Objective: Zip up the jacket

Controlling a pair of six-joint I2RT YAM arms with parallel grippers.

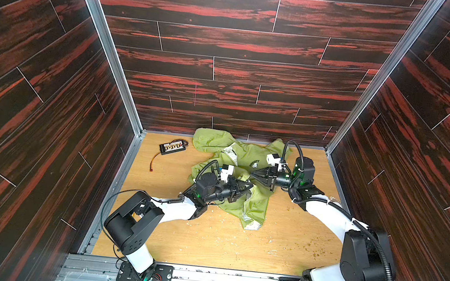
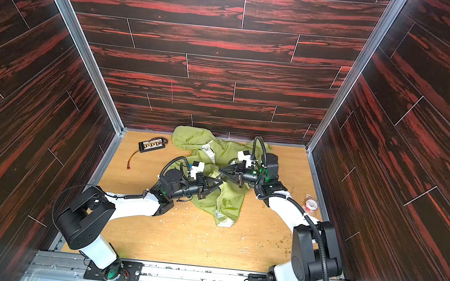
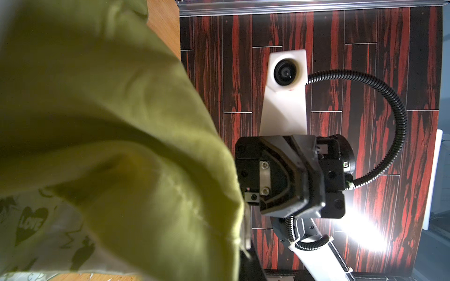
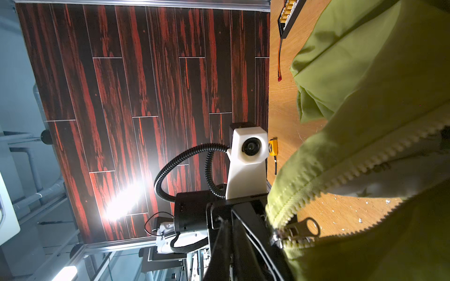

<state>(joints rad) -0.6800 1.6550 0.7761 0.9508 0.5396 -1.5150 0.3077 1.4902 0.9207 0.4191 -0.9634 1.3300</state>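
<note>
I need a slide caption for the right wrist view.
Close-up of the lime-green jacket: pale zipper teeth lead to the metal slider, wooden table behind.

The lime-green jacket (image 1: 248,155) lies crumpled at the far middle of the wooden floor (image 1: 207,244), hood (image 1: 209,142) rearmost, white patterned lining (image 1: 230,151) showing; pale zipper teeth (image 4: 353,170) run to a metal slider (image 4: 300,230)

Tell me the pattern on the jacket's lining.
White lining printed with dark hearts reading LOVE; clearest in the left wrist view.
</note>
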